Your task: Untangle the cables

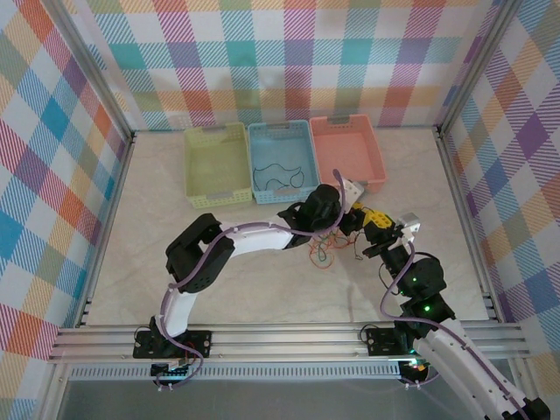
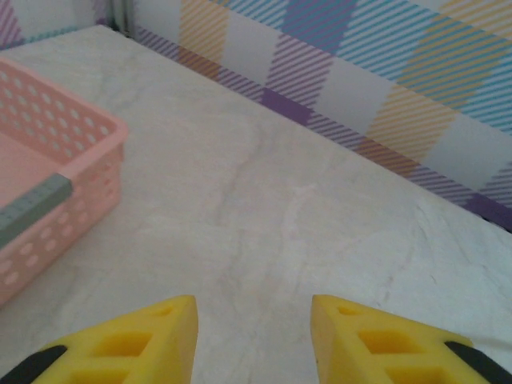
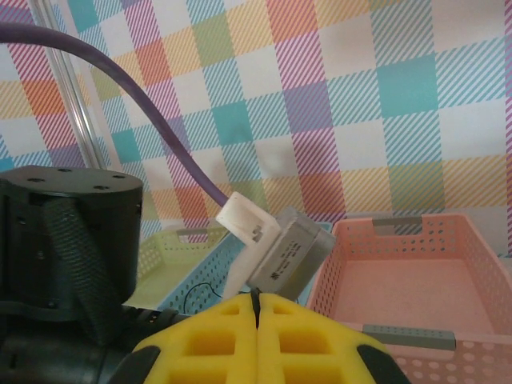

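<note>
Left tool (image 2: 253, 324) has its 2 yellow fingers apart, with nothing between them and only bare table (image 2: 264, 200) showing through the gap. Right tool (image 3: 256, 304) has its yellow fingers pressed together; a thin dark strand is pinched in the seam.

From above, both tools sit close together right of the middle of the table, just in front of the pink basket (image 1: 346, 153). Under the left arm's wrist, a loose tangle of orange and green cables (image 1: 320, 251) lies on the table. 1 black cable (image 1: 282, 180) lies curled inside the blue basket (image 1: 280, 142).

3 baskets sit side by side along the far wall: the yellow-green basket (image 1: 214, 166) on the left, blue in the middle, pink on the right.

The table is pale and marble-patterned with faint grey veins. Plaid walls (image 1: 289, 61) in pink, teal, orange, purple and yellow enclose it on 3 sides, framed by metal posts (image 1: 90, 66). Metal rails (image 1: 280, 337) run along the near edge and carry both arm bases.
</note>
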Controlling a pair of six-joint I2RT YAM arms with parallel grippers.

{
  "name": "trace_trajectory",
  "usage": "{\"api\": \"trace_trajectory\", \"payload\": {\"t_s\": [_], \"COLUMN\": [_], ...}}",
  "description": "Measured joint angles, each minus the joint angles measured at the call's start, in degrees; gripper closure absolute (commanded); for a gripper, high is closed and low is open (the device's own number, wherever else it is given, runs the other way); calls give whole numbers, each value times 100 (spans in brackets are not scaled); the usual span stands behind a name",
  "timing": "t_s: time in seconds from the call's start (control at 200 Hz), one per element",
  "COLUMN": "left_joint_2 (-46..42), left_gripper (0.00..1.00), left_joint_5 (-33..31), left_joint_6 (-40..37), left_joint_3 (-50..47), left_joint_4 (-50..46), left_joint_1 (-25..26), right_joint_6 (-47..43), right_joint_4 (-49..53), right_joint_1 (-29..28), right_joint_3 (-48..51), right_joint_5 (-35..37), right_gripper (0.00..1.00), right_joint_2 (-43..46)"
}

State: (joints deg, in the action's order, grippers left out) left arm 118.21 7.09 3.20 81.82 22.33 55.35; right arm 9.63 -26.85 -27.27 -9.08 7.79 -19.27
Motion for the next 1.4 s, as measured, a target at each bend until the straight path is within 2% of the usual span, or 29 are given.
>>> {"api": "trace_trajectory", "payload": {"t_s": [0.335,0.565,0.89,1.175,1.4], "left_joint_2": [208,39,-1504,-2632,-3272], "left_gripper": [72,77,86,85,85], "left_joint_5": [-1342,-2085,-3263,-4238,-4437], "left_joint_6": [212,326,568,868,966], "left_joint_3": [308,-155,-1613,-2376,-2914], "left_joint_4": [-575,-592,-575,-846,-1086], "left_joint_1": [-4,-76,-186,-208,-339], "right_joint_6": [0,-2,2,4,9], "right_joint_4": [44,101,83,15,26], "right_joint_1": [0,0,0,0,-11], "right_joint_3": [0,0,-2,-2,-2], "right_joint_5": [-17,-68,-326,-446,-446], "right_gripper": [100,100,100,100,100], "right_joint_2": [98,109,-107,-225,-348]}}
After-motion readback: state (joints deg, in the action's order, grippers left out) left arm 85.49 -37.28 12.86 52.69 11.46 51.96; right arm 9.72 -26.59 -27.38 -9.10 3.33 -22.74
